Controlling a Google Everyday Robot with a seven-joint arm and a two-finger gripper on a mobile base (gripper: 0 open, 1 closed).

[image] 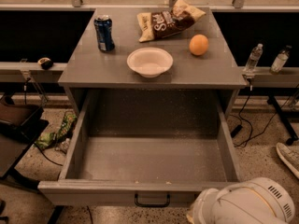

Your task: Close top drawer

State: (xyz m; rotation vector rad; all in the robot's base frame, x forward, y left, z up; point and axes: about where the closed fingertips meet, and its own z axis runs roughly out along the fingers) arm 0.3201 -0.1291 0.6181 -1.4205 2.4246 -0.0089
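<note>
The top drawer (149, 164) of the grey cabinet stands pulled fully out toward me. Its speckled grey inside holds nothing. Its plain grey front (117, 193) runs along the bottom of the view, with a black bar handle (152, 201) at its middle. A white rounded part of my arm (243, 204) fills the bottom right corner, just right of the handle and in front of the drawer front. The gripper itself is in view at the bottom edge.
On the cabinet top (84, 71) stand a blue soda can (104, 33), a white bowl (150, 62), a chip bag (169, 20) and an orange (198, 45). Two water bottles (252, 59) stand on a ledge at right. Cables and a shoe (288, 157) lie on the floor.
</note>
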